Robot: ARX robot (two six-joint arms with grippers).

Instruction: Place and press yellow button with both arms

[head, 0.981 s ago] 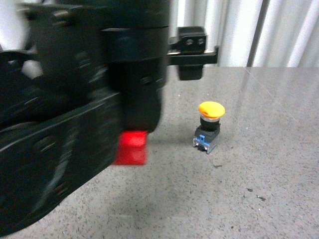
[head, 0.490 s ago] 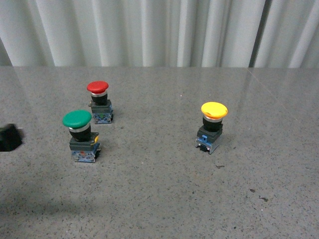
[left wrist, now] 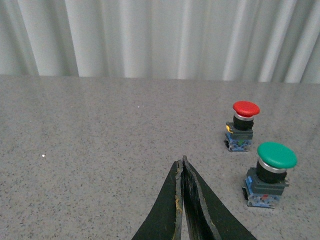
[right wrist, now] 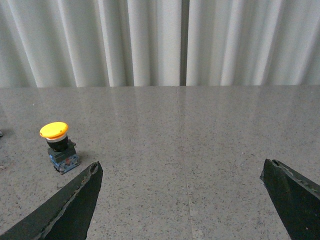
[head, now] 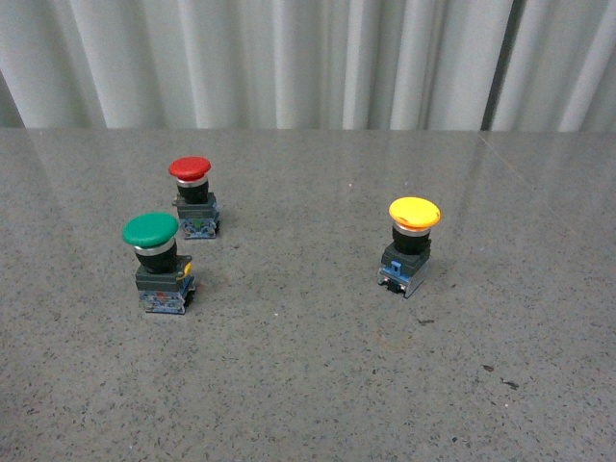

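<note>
Front view: black part at the left edge half a second ago now gone. Upright on the grey counter (head: 308,385), right of centre: yellow button (head: 410,241), unmoved, well apart from green button (head: 159,265) and red button (head: 194,197). Left wrist view: left pincer (left wrist: 182,165) closed tip to tip, empty. Right wrist view: right pincer (right wrist: 181,167) spread wide, empty, yellow button (right wrist: 57,142) beyond one finger.

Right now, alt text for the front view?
A yellow button stands upright alone on the right of a speckled grey table. On the left stand a green button, nearer, and a red button behind it; a pale curtain hangs beyond.
</note>
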